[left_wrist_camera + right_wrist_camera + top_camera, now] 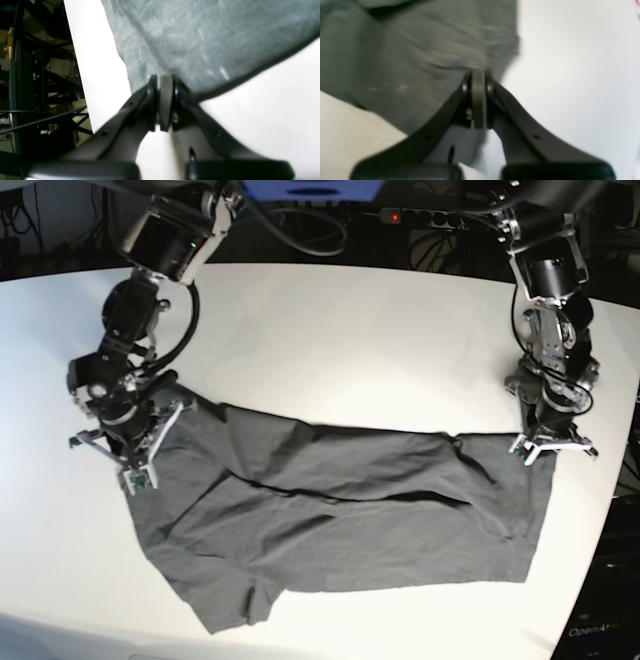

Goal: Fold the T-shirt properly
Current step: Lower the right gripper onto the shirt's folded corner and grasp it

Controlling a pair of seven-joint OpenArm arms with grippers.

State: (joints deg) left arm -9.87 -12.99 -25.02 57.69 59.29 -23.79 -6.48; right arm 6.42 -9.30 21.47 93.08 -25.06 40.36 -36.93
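1. The T-shirt [340, 520] lies spread and wrinkled across the white table [330, 350], stretched between the two arms, with a long crease running through its middle
2. The left gripper [165, 77] is clamped tight on the T-shirt's edge; in the left wrist view its pads meet with grey cloth fanning out just above them
3. In the base view this gripper [548, 448] stands at the cloth's upper corner on that view's right side
4. The right gripper [478, 75] is likewise pinched on the T-shirt's edge, fabric bunched at its tips, though the view is blurred
5. In the base view it [140, 442] is raised at the cloth's corner on the opposite side
6. A power strip [425, 217] lies beyond the table's far edge
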